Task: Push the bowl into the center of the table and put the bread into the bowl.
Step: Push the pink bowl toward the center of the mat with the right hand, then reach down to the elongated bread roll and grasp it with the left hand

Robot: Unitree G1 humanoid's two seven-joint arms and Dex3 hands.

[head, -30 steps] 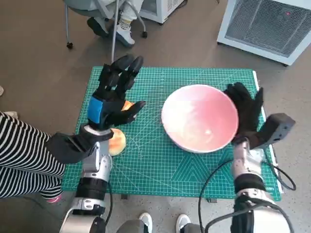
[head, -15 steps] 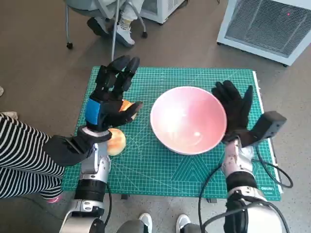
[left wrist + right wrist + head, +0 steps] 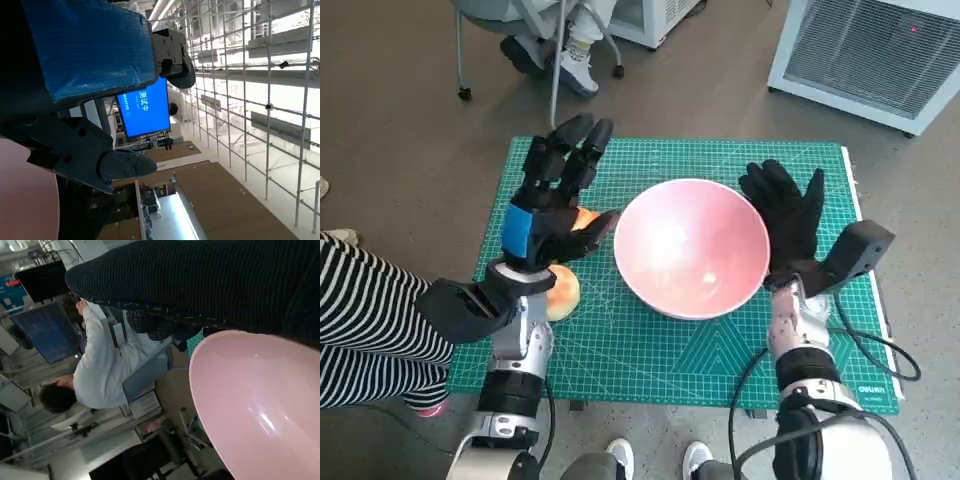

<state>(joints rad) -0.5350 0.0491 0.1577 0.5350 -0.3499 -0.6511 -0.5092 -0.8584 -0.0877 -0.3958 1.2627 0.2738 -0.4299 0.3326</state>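
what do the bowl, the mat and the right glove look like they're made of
Bowl: probably glazed ceramic or hard plastic, pale pink and glossy, with sharp light glints inside; the look leaves it open.
Mat: seems a matte green cutting mat, likely vinyl or rubber, printed with a fine white grid.
Right robot hand: covered in a black knitted fabric glove; fine ribbing shows in the right wrist view.

green gridded cutting mat [image 3: 650,340] covers the table. white slatted appliance cabinet [image 3: 880,55] on the floor, far right. striped trouser leg [image 3: 365,310] at left. Seated person in white top [image 3: 107,367], blue monitor screen [image 3: 145,107].
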